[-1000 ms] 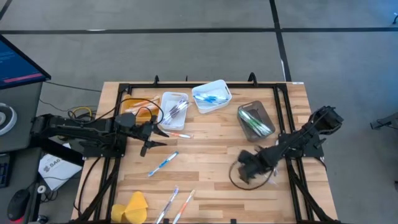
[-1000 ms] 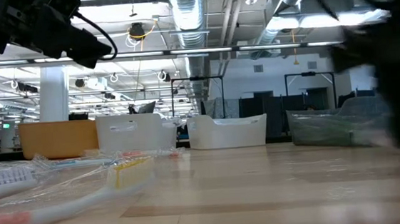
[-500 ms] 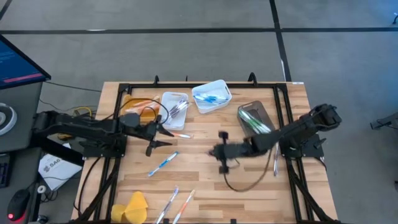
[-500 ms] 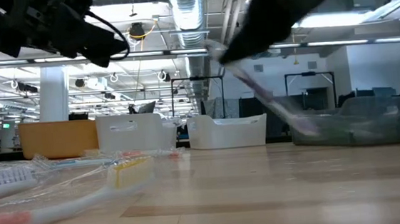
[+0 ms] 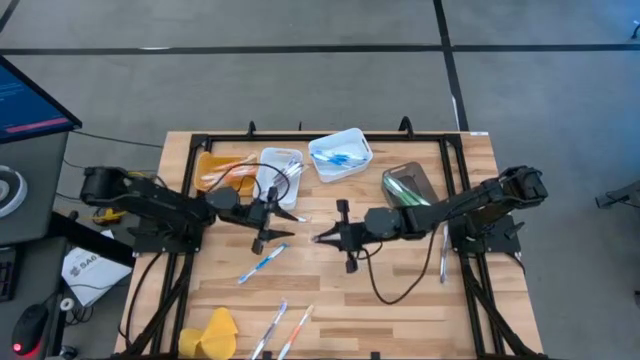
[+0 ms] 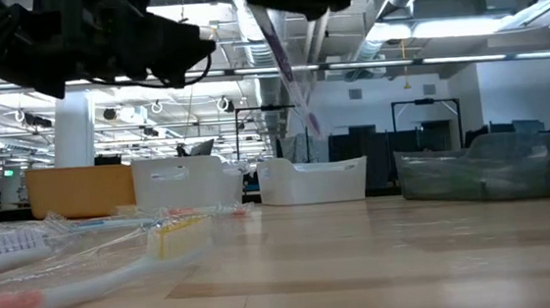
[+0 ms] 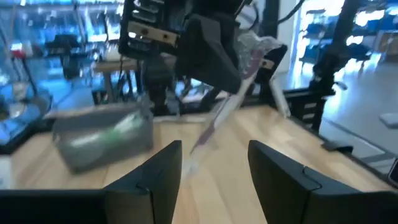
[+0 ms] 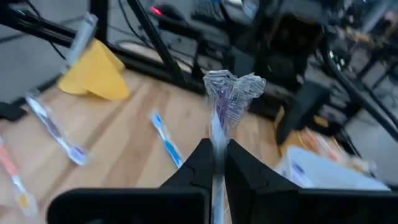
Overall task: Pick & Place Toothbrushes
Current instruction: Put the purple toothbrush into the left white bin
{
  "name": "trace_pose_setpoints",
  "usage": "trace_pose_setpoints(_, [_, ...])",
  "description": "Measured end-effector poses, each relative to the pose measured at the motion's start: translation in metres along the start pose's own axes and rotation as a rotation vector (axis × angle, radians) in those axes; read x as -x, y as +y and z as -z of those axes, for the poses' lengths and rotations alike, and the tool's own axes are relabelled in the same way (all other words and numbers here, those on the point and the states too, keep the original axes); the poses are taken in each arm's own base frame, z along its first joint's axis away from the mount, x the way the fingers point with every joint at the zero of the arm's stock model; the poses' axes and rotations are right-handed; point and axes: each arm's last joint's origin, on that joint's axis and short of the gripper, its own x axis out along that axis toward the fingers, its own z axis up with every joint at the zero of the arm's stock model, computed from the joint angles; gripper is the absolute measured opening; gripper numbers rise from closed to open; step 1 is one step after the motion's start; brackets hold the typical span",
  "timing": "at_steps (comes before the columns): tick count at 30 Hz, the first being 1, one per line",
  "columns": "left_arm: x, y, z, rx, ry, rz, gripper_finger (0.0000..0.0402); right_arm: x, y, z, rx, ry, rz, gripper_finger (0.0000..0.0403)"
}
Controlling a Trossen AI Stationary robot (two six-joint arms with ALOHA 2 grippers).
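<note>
My right gripper (image 5: pixel 322 238) is over the table's middle, shut on a wrapped toothbrush (image 6: pixel 288 69) that hangs clear of the wood. My left gripper (image 5: pixel 286 222) faces it from the left, open, its fingers (image 7: pixel 163 167) short of the brush and touching nothing. Loose toothbrushes lie flat on the table: a blue one (image 5: pixel 262 262), two near the front edge (image 5: pixel 284 328) and one by the white bin (image 5: pixel 291 217). More toothbrushes lie in the bins at the back. My right gripper pinches the wrapped toothbrush between its two fingers, a little below the wrapper's crimped end (image 8: pixel 217 132). The fingers come in about level from the table's right and lie across the brush. The crimped end (image 7: pixel 254 47) sticks up; the rest (image 7: pixel 214 121) slants down, lifted clear.
Along the far edge stand an orange bin (image 5: pixel 212 165), two white bins (image 5: pixel 266 180) (image 5: pixel 356 140) and a grey see-through bin (image 5: pixel 428 180). A yellow lump (image 5: pixel 212 332) lies at the near left corner. Black frame rails (image 5: pixel 180 290) run along the table's sides.
My right gripper has risen from the table's near right part and swung toward the middle, rolling its wrist, with the toothbrush lifted clear and now slanting down. My left gripper has moved right toward it and tipped level.
</note>
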Motion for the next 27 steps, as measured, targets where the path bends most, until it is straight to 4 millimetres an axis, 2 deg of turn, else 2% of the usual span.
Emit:
trace_pose_setpoints(8, [-0.013,-0.006,0.011,-0.069,-0.053,-0.039,0.0227,0.001,0.003,-0.007,0.032,-0.073,-0.038,0.0022])
trace_pose_setpoints(14, [-0.027,-0.002,0.005,-0.064,-0.075,-0.046,0.0267,0.000,-0.002,-0.006,0.038,-0.077,-0.024,0.0013])
trace_pose_setpoints(19, [-0.042,-0.004,0.007,-0.061,-0.065,-0.028,0.0278,-0.001,-0.007,-0.005,0.042,-0.077,-0.008,0.0022])
trace_pose_setpoints(27, [-0.064,-0.005,0.010,-0.059,-0.051,-0.012,0.0279,-0.001,-0.008,-0.006,0.040,-0.083,-0.003,0.0014])
